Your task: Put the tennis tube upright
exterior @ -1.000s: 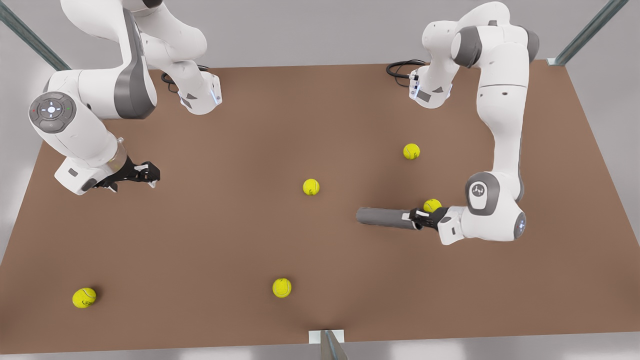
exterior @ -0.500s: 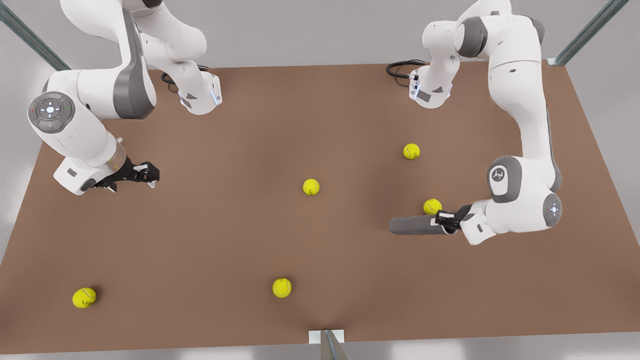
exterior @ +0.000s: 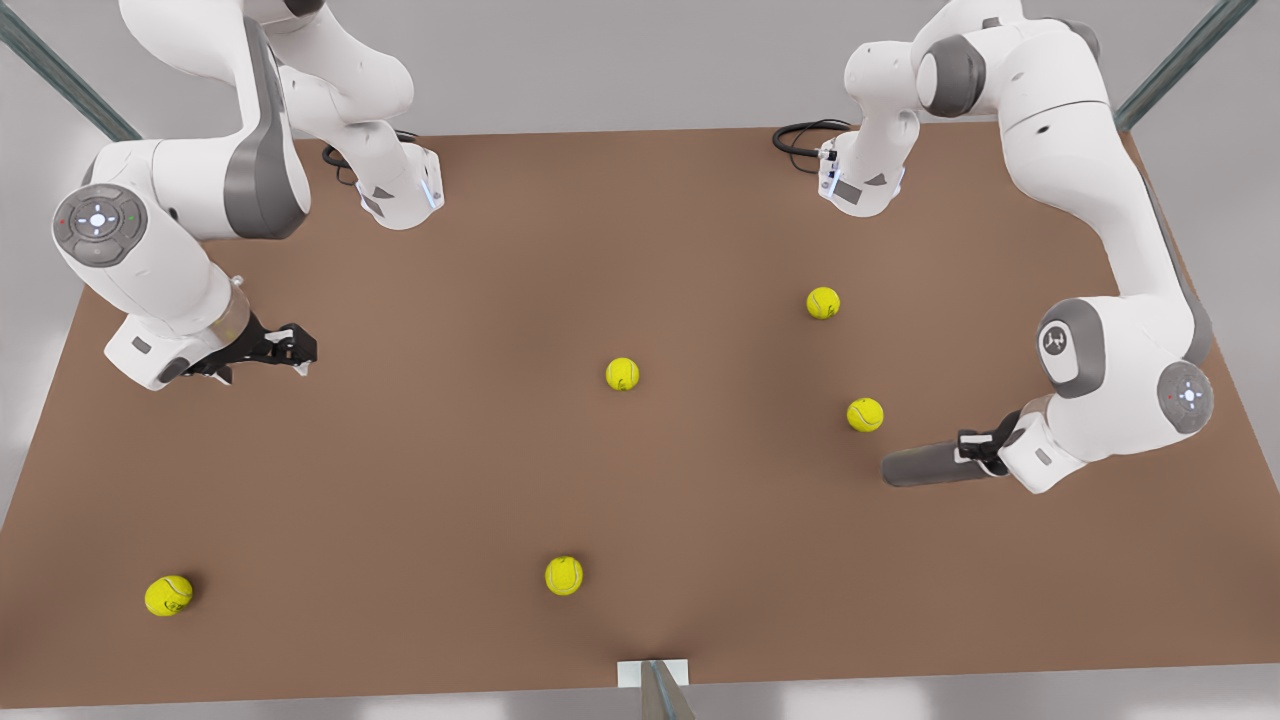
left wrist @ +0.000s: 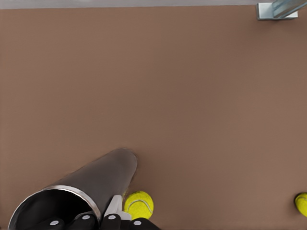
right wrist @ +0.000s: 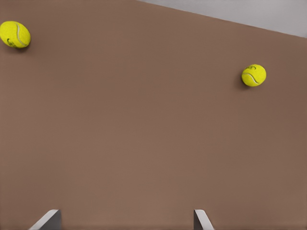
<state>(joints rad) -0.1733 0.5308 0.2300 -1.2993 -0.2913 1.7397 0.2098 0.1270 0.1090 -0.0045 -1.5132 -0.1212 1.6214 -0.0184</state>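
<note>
Front view: the left hand (exterior: 972, 452) is gripping the long dark-grey tennis tube (exterior: 920, 467) at its silvery-rimmed end, holding it near-horizontal over the brown surface (exterior: 500, 470) at the front view's right. The right hand (exterior: 292, 349) is waiting, fingers (right wrist: 48, 221) spread wide.

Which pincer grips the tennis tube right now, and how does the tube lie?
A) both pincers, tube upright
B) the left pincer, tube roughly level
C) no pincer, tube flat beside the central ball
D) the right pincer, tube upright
B: the left pincer clamps the tennis tube at its rimmed end, the tube roughly level; the right pincer waits open, apart.
</note>
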